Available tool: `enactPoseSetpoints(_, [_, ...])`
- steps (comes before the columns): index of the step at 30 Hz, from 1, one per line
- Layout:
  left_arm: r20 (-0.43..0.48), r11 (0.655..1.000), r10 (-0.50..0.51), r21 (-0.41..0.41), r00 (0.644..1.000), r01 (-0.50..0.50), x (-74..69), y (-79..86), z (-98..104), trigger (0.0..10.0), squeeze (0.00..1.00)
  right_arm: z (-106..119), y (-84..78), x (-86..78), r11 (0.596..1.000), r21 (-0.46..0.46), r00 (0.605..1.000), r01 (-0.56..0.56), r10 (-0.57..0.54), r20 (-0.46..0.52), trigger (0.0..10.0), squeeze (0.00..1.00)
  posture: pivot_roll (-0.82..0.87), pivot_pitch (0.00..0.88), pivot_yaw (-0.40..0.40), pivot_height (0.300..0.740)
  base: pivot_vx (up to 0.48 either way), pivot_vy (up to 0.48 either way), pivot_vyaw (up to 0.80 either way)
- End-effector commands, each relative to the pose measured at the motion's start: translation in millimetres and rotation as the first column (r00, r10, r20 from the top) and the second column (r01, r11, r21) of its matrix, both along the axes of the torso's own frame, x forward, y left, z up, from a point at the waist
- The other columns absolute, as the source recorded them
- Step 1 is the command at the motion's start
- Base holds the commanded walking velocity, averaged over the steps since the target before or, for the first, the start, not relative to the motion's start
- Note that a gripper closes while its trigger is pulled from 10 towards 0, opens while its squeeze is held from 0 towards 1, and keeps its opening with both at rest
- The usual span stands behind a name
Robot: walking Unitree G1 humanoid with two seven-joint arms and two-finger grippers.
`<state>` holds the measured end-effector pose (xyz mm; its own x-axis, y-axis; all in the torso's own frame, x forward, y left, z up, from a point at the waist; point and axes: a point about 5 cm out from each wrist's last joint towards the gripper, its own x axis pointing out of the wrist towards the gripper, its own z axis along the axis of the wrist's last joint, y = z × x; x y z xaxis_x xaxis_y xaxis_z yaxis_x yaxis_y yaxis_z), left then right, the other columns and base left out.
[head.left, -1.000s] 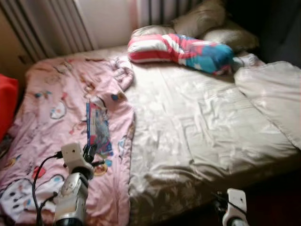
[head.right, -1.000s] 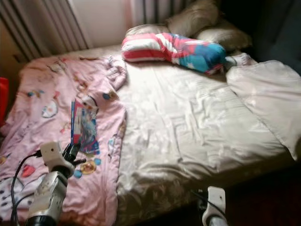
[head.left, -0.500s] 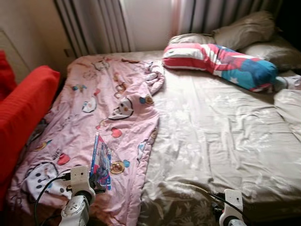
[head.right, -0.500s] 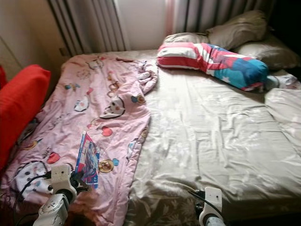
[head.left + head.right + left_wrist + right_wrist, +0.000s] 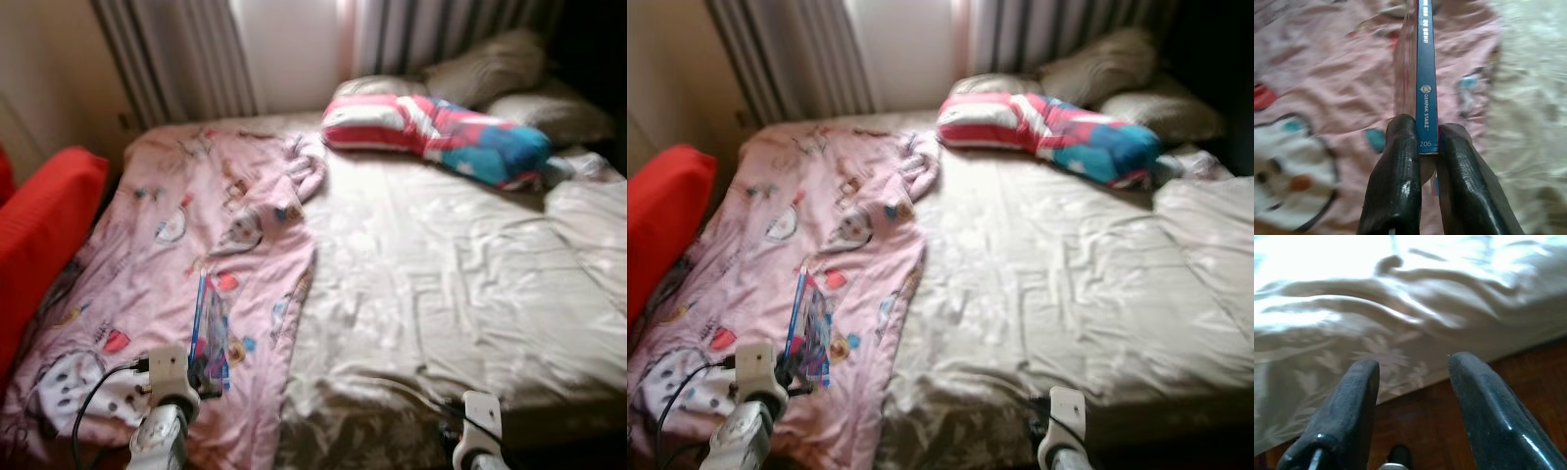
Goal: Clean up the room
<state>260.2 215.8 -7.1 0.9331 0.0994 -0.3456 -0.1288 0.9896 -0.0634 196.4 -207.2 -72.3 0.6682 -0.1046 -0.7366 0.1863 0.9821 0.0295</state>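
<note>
A thin blue book [image 5: 209, 328] with a colourful cover is held upright, spine towards me, above the pink cartoon blanket [image 5: 176, 245] on the bed's left side. My left gripper [image 5: 1426, 134] is shut on the book's lower spine [image 5: 1426, 88], one black finger on each face. My left arm [image 5: 162, 431] rises at the lower left of the eye views. My right gripper [image 5: 1413, 369] is open with nothing between its fingers, low at the bed's front edge over the brown wooden floor [image 5: 1420, 426]. Its wrist [image 5: 478, 436] shows at the lower right.
The bed has a beige sheet [image 5: 441, 264], a striped red, white and blue pillow [image 5: 431, 125] and beige pillows [image 5: 490, 69] at the head. A red cushion [image 5: 39, 235] lies at the left. Grey curtains [image 5: 186, 59] hang behind. A folded beige duvet [image 5: 593, 225] lies on the right.
The views shifted as the camera moved, now blurred; the bed sits slightly differently in frame. My left gripper still holds the book upright. The right gripper stays low at the bed edge.
</note>
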Motion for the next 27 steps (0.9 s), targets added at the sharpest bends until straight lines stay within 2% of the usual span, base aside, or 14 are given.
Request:
enactPoseSetpoints(1, [0.038, 1.000, -0.006, 0.012, 0.999, 0.005, 4.6, 0.3, 5.9, 10.0, 0.00, -1.2, 2.1, -0.8, 1.000, 0.003, 1.000, -0.005, 0.005, -0.014, 10.0, 0.00, -0.03, 0.022, 0.046, 0.740, 0.000, -0.322, 0.00])
enactPoseSetpoints(14, [0.045, 1.000, 0.000, 0.005, 0.999, 0.000, 3.8, -1.2, 4.4, 10.0, 0.00, -0.1, 2.9, 1.4, 0.999, -0.019, 0.999, -0.041, 0.041, -0.013, 10.0, 0.00, -0.03, 0.033, 0.042, 0.740, 0.000, -0.325, 0.00])
enactPoseSetpoints(17, [0.050, 1.000, -0.002, 0.002, 0.999, 0.002, 4.8, -2.4, 4.8, 10.0, 0.00, -6.9, 7.3, -12.7, 0.999, -0.011, 0.999, -0.046, 0.046, -0.020, 10.0, 0.00, -0.03, 0.034, 0.042, 0.740, 0.000, -0.319, 0.52])
enactPoseSetpoints(19, [0.050, 1.000, -0.002, 0.002, 0.999, 0.002, 5.0, -2.6, 4.9, 10.0, 0.00, -7.2, 7.6, -13.3, 0.999, -0.010, 0.999, -0.046, 0.046, -0.020, 10.0, 0.00, -0.03, 0.034, 0.042, 0.740, 0.000, -0.319, 0.56])
enactPoseSetpoints(27, [0.055, 1.000, -0.005, -0.001, 0.998, 0.005, 6.7, -4.6, 5.8, 10.0, 0.00, -8.3, 8.9, -15.2, 0.999, 0.005, 0.999, -0.043, 0.043, -0.024, 10.0, 0.00, -0.04, 0.036, 0.038, 0.740, 0.000, -0.321, 0.00])
